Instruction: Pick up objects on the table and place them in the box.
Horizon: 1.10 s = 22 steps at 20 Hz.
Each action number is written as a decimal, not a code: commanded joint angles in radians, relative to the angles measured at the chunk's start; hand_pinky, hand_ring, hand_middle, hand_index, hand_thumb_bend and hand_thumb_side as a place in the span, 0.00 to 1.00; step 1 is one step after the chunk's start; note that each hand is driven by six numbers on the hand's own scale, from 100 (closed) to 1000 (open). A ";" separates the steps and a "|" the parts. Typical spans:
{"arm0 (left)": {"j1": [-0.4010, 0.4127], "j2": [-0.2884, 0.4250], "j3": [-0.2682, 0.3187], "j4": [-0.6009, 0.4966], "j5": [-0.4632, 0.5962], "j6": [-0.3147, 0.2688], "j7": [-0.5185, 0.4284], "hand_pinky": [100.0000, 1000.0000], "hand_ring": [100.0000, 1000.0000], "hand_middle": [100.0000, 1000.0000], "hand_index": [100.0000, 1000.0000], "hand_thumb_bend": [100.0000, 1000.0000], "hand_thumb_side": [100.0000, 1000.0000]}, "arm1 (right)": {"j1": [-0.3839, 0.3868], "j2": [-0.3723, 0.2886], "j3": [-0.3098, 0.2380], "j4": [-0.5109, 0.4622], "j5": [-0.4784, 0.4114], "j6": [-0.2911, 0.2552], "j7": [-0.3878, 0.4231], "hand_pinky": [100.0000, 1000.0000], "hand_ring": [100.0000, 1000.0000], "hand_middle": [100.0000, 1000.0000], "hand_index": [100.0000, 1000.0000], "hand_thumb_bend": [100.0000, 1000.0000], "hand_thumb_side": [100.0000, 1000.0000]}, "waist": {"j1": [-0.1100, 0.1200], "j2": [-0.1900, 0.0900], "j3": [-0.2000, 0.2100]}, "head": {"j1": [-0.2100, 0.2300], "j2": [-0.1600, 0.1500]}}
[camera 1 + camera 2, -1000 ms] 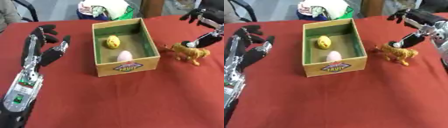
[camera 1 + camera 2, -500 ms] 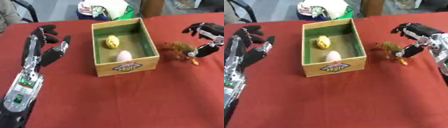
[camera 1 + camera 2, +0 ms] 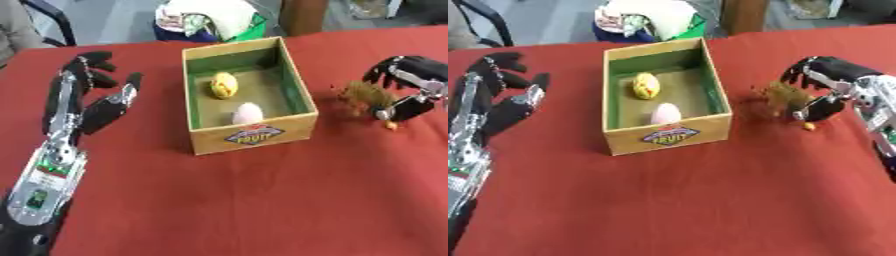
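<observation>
Count: 1 box (image 3: 250, 135), 2 items inside it, 1 item outside, 2 hands in view.

Box: open-top cardboard, green inner walls, printed label on near face. Sits on red tablecloth (image 3: 262, 200), between the two hands; nearer the R hand than the L.

Inside box: 1 yellow egg-shaped obj (image 3: 223, 84) toward far end, 1 pale pink/white egg-shaped obj (image 3: 248, 113) toward near end. Apart, not touching each other.

Outside box: 1 brown toy animal (image 3: 782, 98), blurred, just off the box's R wall, directly at the R hand's fingertips on its box-ward side. Small orange bit (image 3: 808, 126) shows below the hand; can't tell if it belongs to the toy.

R hand (image 3: 829, 87): fingers curled over, thumb below, arched around the toy's far side. Contact w/ toy looks likely but blur prevents confirming a closed grip — can't tell.

L hand (image 3: 92, 97): held above cloth at view's left, well apart from box, fingers extended and spread, holding nothing.

Surroundings: beyond table's far edge, behind the box, a pale bundle w/ green and blue parts (image 3: 210, 20); chair frame (image 3: 54, 17) at upper left. Nothing between R hand and box opening except the toy and the box's R wall.
</observation>
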 commanded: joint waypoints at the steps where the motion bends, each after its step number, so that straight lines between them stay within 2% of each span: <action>1: -0.007 0.010 0.011 -0.017 0.001 0.000 -0.002 0.60 0.47 0.52 0.71 0.39 0.14 | -0.011 -0.013 -0.004 -0.002 0.008 -0.005 0.014 0.31 0.42 0.46 0.60 0.00 0.00 | -0.003 -0.017 0.000 | 0.002 -0.005; 2: -0.007 0.009 0.011 -0.017 0.001 0.000 -0.002 0.60 0.47 0.52 0.71 0.39 0.14 | -0.011 -0.013 -0.004 -0.003 0.008 -0.006 0.015 0.29 0.41 0.45 0.58 0.00 0.00 | -0.003 -0.017 0.000 | 0.002 -0.005; 3: -0.007 0.009 0.011 -0.017 0.001 -0.001 -0.002 0.60 0.47 0.52 0.71 0.39 0.14 | -0.011 -0.013 -0.005 -0.004 0.008 -0.008 0.015 0.23 0.36 0.40 0.52 0.00 0.00 | -0.003 -0.017 -0.001 | 0.002 -0.005; 5: -0.008 0.008 0.011 -0.017 0.001 -0.001 -0.002 0.60 0.47 0.52 0.71 0.39 0.14 | -0.012 -0.013 -0.006 -0.007 0.008 -0.012 0.013 0.16 0.29 0.35 0.47 0.00 0.00 | -0.003 -0.018 -0.002 | 0.002 -0.004; 9: -0.008 0.008 0.012 -0.017 0.001 -0.001 -0.001 0.60 0.47 0.52 0.71 0.39 0.14 | -0.018 -0.016 -0.014 -0.025 0.002 -0.009 -0.031 0.09 0.22 0.32 0.44 0.00 0.00 | -0.004 -0.019 -0.001 | 0.002 -0.004; 14: -0.007 0.009 0.013 -0.019 0.001 -0.001 0.000 0.60 0.47 0.52 0.71 0.39 0.14 | -0.045 -0.022 -0.017 -0.058 -0.019 -0.003 -0.077 0.06 0.19 0.31 0.43 0.00 0.00 | -0.006 -0.022 0.001 | 0.001 -0.003; 19: -0.007 0.009 0.013 -0.021 0.001 -0.001 0.002 0.60 0.47 0.52 0.71 0.39 0.14 | -0.076 -0.029 -0.012 -0.102 -0.048 0.000 -0.074 0.06 0.19 0.31 0.43 0.00 0.00 | -0.008 -0.023 0.003 | 0.001 -0.002; 22: -0.006 0.010 0.012 -0.024 0.000 -0.002 0.002 0.60 0.47 0.52 0.71 0.39 0.13 | -0.135 -0.025 -0.008 -0.133 -0.071 -0.006 -0.073 0.07 0.19 0.31 0.44 0.00 0.00 | -0.014 -0.028 0.012 | -0.004 0.001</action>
